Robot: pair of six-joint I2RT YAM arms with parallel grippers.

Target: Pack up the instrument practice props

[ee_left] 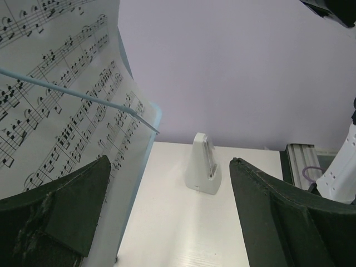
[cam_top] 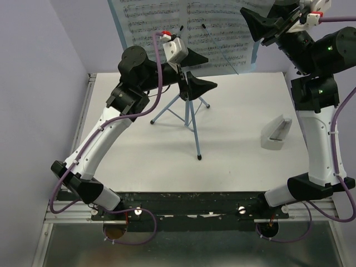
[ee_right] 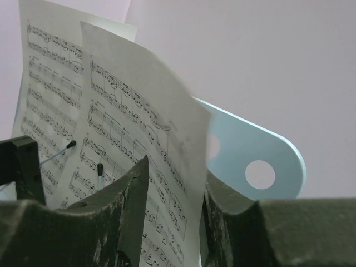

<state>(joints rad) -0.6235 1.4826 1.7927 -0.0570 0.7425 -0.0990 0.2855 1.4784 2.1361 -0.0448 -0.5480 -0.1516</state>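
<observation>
Our right hand (ee_right: 175,178) straddles the white printed sheet-music page (ee_right: 133,105) on the light-blue metal music stand (ee_right: 239,139); clamped or not, we cannot tell. Our left hand (ee_left: 169,169) gapes apart.

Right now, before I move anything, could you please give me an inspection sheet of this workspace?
Surface: white table, no spill seen.
Job's things: blue music stand upright on its tripod; two music pages on its tray.
Clutter: small white wedge-shaped device, right side.
End effectors: left end effector open, near the stand's post; right end effector with fingers either side of the right page, gap visible.
Cables: purple cables along both arms.
Surroundings: lilac walls.
</observation>
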